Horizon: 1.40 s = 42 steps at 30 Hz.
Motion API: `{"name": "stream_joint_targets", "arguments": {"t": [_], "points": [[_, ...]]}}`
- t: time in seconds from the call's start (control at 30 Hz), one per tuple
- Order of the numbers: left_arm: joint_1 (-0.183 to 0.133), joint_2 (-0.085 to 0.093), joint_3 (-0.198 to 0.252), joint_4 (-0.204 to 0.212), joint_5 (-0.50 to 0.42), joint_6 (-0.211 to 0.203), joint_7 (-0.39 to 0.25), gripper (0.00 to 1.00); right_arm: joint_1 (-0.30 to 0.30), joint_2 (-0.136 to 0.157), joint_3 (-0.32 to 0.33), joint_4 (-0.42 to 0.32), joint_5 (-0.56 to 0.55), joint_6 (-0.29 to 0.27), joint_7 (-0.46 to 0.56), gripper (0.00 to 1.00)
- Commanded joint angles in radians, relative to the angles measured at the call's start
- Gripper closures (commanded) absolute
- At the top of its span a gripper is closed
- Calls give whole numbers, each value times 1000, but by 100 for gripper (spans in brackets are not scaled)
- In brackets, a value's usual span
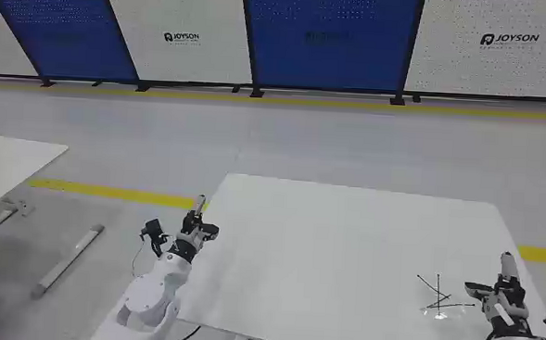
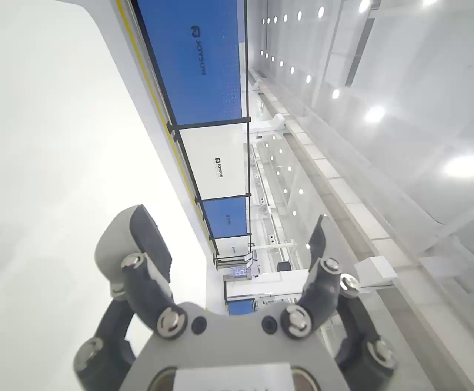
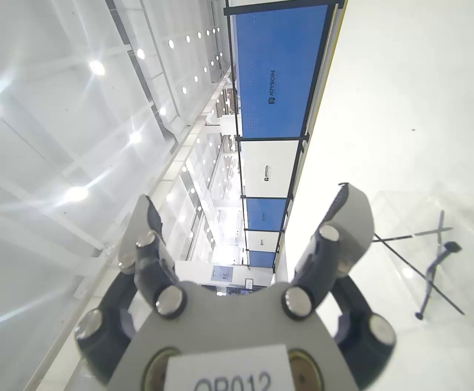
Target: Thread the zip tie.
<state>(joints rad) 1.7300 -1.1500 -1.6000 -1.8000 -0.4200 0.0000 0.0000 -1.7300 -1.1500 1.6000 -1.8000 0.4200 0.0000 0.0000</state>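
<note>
Several thin black zip ties [image 1: 437, 295] are seen lying crossed over one another on the white table [image 1: 343, 257], close to its near right corner. In the right wrist view they are shown resting flat, on what looks like a clear sheet [image 3: 400, 214], with one tie's small square head visible at the end of its strap. No tie is threaded through another's head as far as can be told.

The right gripper [image 3: 246, 207] is held just beside the ties, on their right, near the table's right edge. Its fingers are spread apart and nothing is held between them. No contact with the ties is made. The ties lie off to one side of the spread fingers, not between them.

The left gripper [image 2: 233, 237] is positioned at the table's left edge, well apart from the ties, with the bare tabletop between. Its fingers are likewise spread wide, and nothing is gripped by them.
</note>
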Motion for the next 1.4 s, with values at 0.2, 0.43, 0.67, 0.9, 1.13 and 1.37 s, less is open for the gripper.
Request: {"name": "stream_joint_targets", "arguments": {"t": [0.2, 0.43, 0.67, 0.9, 1.13, 1.37], "points": [[0, 0, 0, 0, 0, 0, 0, 0, 0, 0, 0, 0, 0, 0, 0, 0], [0, 0, 0, 0, 0, 0, 0, 0, 0, 0, 0, 0, 0, 0, 0, 0], [0, 0, 0, 0, 0, 0, 0, 0, -8, 17, 72, 14, -44, -64, 245, 0], [0, 0, 0, 0, 0, 0, 0, 0, 14, 41, 163, 68, -53, -78, 552, 0], [0, 0, 0, 0, 0, 0, 0, 0, 14, 41, 163, 68, -53, -78, 552, 0], [0, 0, 0, 0, 0, 0, 0, 0, 35, 49, 187, 98, 10, -53, 699, 0]]}}
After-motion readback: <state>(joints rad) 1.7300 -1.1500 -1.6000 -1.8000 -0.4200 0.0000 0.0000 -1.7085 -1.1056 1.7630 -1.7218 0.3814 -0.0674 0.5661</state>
